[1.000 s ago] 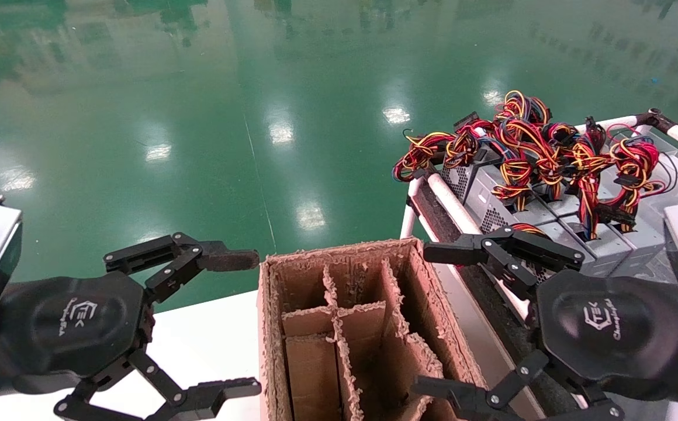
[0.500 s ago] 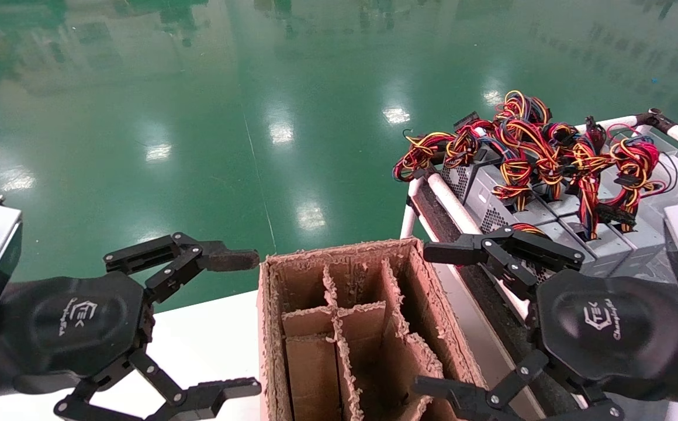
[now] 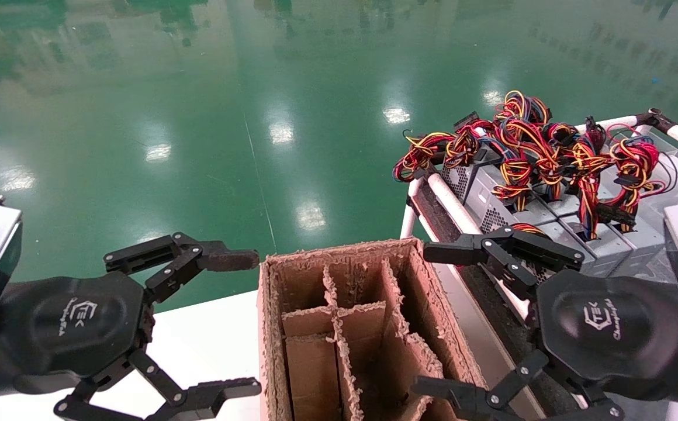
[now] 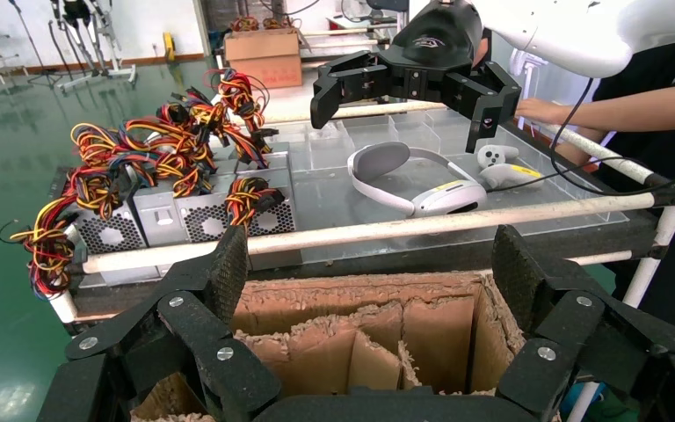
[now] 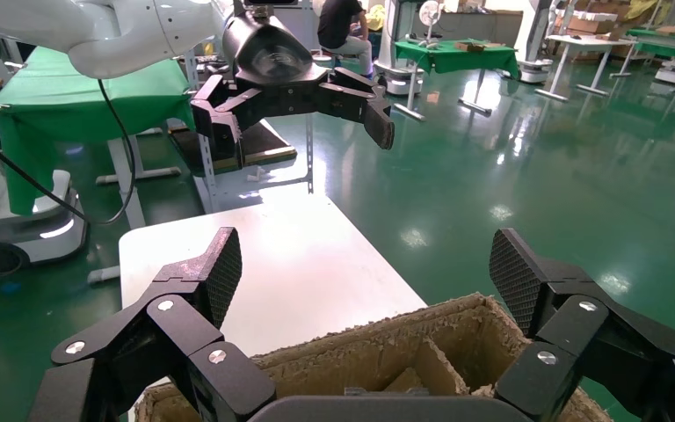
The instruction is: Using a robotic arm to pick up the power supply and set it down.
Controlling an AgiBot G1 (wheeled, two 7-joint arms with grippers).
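Observation:
The power supply (image 3: 460, 180) (image 4: 105, 233) is a grey box with a perforated side at the far left corner of the cart. Its mostly red wire bundle (image 3: 421, 156) (image 4: 48, 246) hangs over the rail. Several like boxes with more mixed bundles stand beside it. My right gripper (image 3: 424, 318) (image 5: 367, 264) (image 4: 402, 114) hovers open and empty over the right edge of a divided cardboard box (image 3: 269, 327) (image 4: 352, 294) (image 5: 360, 352), short of the power supply. On the box's left side my left gripper (image 3: 254, 321) (image 4: 371, 264) (image 5: 299, 127) hangs open and empty.
The cardboard box stands on a white table (image 3: 210, 333) (image 5: 272, 255). The cart's white rail (image 3: 450, 204) (image 4: 422, 227) runs close along the box. A white headset (image 4: 413, 185) lies on the cart's clear tray. A person's arm (image 4: 606, 110) reaches over the cart's far side.

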